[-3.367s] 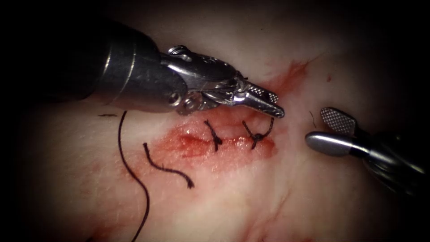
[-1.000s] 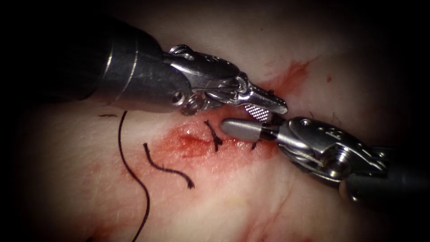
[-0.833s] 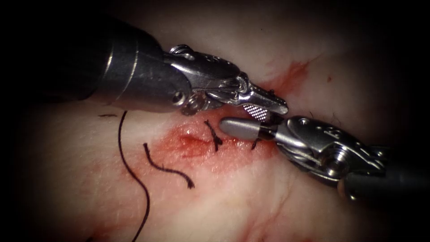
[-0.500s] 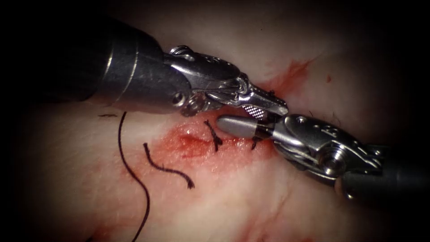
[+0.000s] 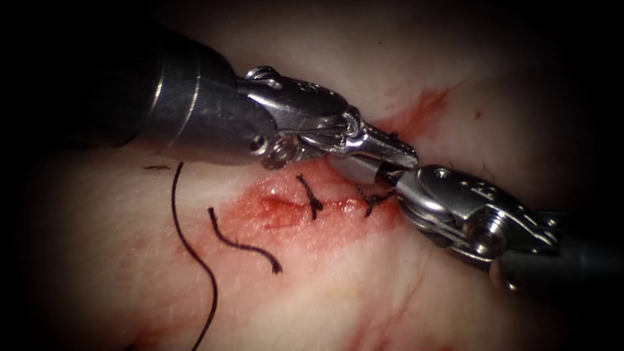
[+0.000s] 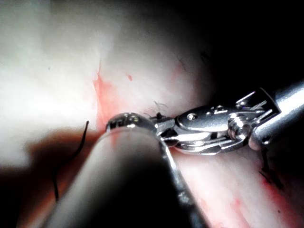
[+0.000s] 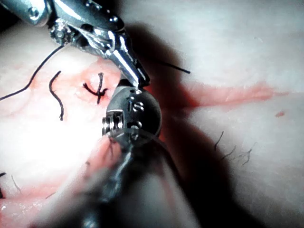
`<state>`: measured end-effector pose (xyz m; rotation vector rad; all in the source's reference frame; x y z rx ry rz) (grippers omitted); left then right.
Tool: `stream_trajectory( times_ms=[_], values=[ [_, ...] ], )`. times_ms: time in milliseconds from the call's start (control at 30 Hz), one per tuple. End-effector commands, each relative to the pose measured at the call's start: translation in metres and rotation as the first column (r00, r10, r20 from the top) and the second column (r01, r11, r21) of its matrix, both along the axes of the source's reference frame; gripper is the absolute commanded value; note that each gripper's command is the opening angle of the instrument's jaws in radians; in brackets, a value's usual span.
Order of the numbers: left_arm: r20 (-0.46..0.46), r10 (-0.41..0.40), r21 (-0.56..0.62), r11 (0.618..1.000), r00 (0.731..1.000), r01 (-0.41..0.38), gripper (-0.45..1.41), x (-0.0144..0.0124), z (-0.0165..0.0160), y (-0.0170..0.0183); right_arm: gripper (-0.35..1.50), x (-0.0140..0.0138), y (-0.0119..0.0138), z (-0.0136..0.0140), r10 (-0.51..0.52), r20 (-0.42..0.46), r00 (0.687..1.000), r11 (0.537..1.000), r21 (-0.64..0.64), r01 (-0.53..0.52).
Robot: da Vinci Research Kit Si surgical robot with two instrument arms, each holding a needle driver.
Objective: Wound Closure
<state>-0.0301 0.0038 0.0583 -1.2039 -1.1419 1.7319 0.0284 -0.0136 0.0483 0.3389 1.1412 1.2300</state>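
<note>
At the right-hand end of the cut [image 5: 276,209], the two tools are meeting tip to tip just above the right stitch [image 5: 370,201]. The left tool [image 5: 398,153] is reaching in over the tissue [image 5: 338,292] with its jaws lying pressed together; the right wrist view is showing the same closed pair [image 7: 135,73]. Whether anything is being gripped between them cannot be told, because the right tool is covering that spot. The right tool [image 5: 356,171] is sitting tucked directly beneath the left tool's tip, touching or nearly touching it. How far it is open cannot be told, nor what it has hold of.

A short tail of thread [image 5: 383,194] is rising from the right stitch's knot toward the meeting point of the tools. A second knotted stitch [image 5: 311,195] is crossing the cut further left. A loose cut piece of thread [image 5: 240,245] is lying on the tissue below the cut's left end, and a long strand [image 5: 195,260] is curving past it, further left. Red fluid [image 5: 422,107] is staining the tissue around the cut and up to its right.
</note>
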Motion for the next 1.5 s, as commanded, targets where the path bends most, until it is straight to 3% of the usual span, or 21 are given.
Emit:
stream_trajectory(
  times_ms=[33,633,1100,1133,1200,1267,1500],
  values=[
    [0.0,-0.003,-0.002,1.0,1.0,0.003,-0.2,-0.0005,0.0004,0.0003,-0.35,0.0007,0.0002,0.0002,-0.002,-0.002,1.0,1.0,-0.002,0.002],
    [-0.004,-0.018,0.0,1.0,1.0,0.018,-0.35,-0.0004,-0.0002,0.0009,-0.35,0.0007,0.0003,0.0004,0.0,-0.005,1.0,1.0,0.002,0.0],
    [-0.009,-0.084,0.014,0.996,0.996,0.085,-0.43,0.0011,-0.0023,0.0035,-0.35,0.0008,0.0007,0.0006,0.018,-0.027,0.999,1.0,-0.008,-0.019],
    [-0.007,-0.085,0.009,0.996,0.996,0.085,-0.43,0.0013,-0.0024,0.0037,-0.13,0.0009,0.0008,0.0005,0.023,-0.04,0.999,1.0,-0.014,-0.024],
    [-0.007,-0.089,0.005,0.996,0.996,0.089,-0.42,0.0018,-0.0027,0.0041,0.98,0.001,0.001,0.0002,0.022,-0.056,0.998,0.997,-0.066,-0.026],
    [-0.008,-0.097,0.002,0.995,0.995,0.097,-0.43,0.0025,-0.003,0.0047,1.11,0.0011,0.0013,-0.0002,0.027,-0.076,0.997,0.994,-0.108,-0.035],
    [-0.018,-0.12,0.003,0.993,0.993,0.12,-0.33,0.0064,-0.0047,0.0068,1.23,0.0005,0.0034,-0.0018,0.062,-0.128,0.99,0.982,-0.171,-0.083]
  ],
)
